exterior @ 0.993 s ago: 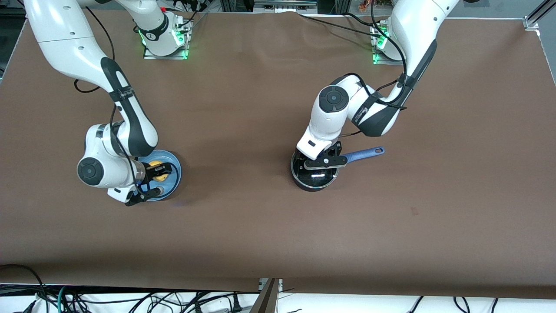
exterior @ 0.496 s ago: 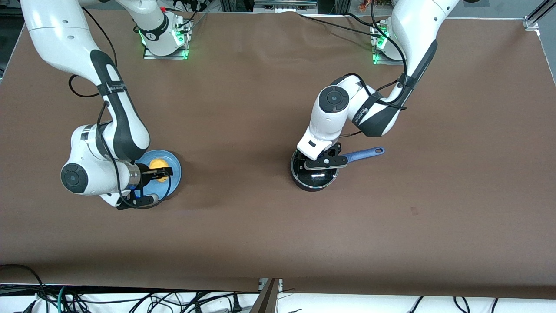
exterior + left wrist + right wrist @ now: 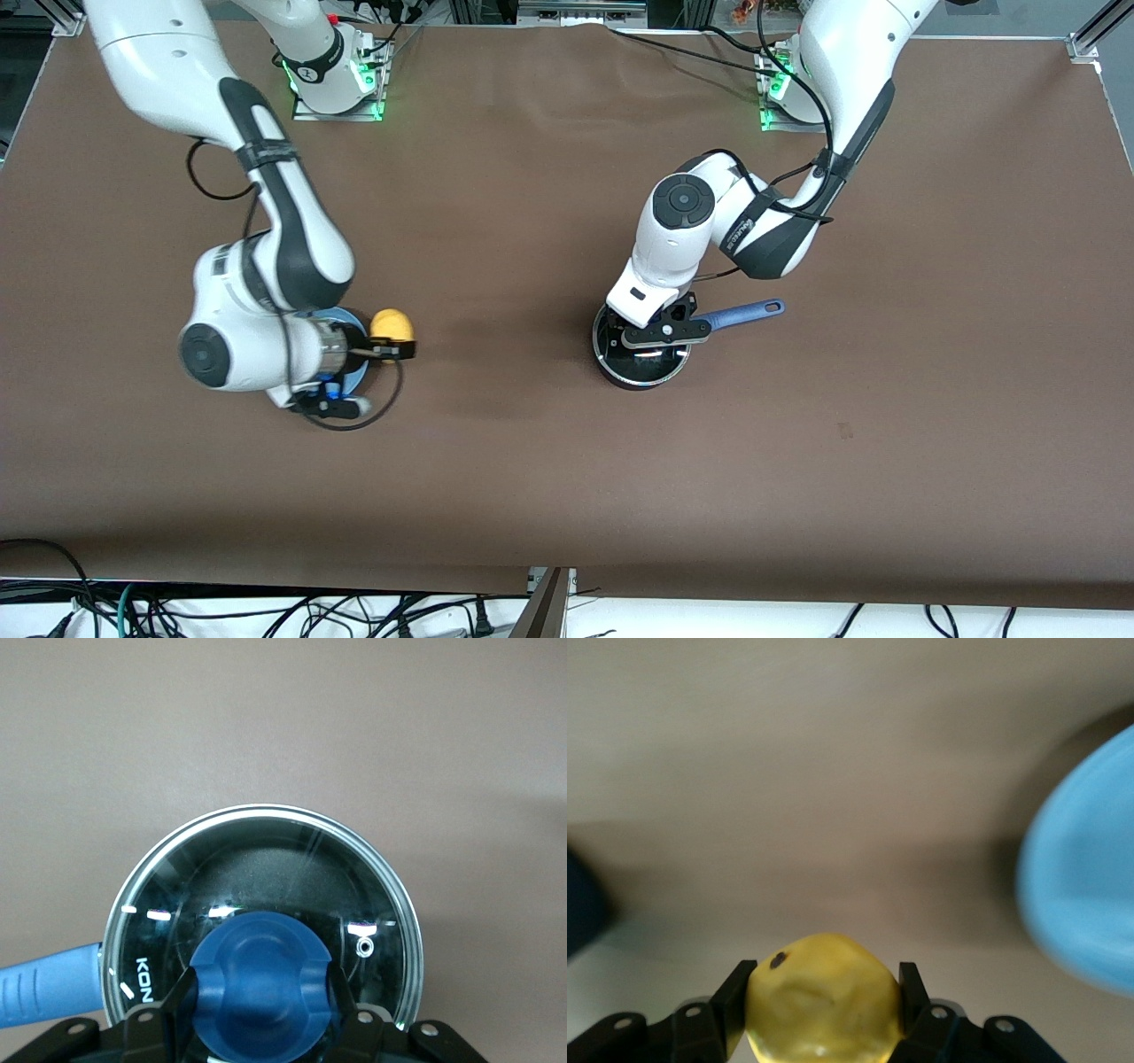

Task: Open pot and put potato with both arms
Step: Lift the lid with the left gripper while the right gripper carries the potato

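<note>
While the lid (image 3: pixel 266 864) rests on the pot (image 3: pixel 638 377), the potato (image 3: pixel 392 324) hangs in the right pincer (image 3: pixel 392 340), pinched between its two black fingers (image 3: pixel 735 1001) across the short axis. It is in the air over bare counter (image 3: pixel 567 496) just off the rim of the blue plate (image 3: pixel 1081 895), at about two o'clock from the plate in the front view. The pot stands near the counter's middle, at roughly three o'clock from the potato, with its blue handle (image 3: pixel 744 312) pointing toward two o'clock.

Left pincer (image 3: pixel 261 989): closed from both sides on the lid's blue knob (image 3: pixel 261 957), directly above the pot.

Handling, as judged:
- Potato — small, light and probably firm. Its lumpy, rounded skin gives the flat pads little bearing, so it could twist or slip. The present hold across the widest bulge, with the pads on either flank, looks the soundest one.
- Lid — glass with a metal rim, stiff, smooth and breakable, likely heavier than the potato. The knob is the only sensible purchase, and a straight upward lift should keep the rim from dragging the pot.
- Pot — rigid, and it may slide on the counter if nudged.
</note>
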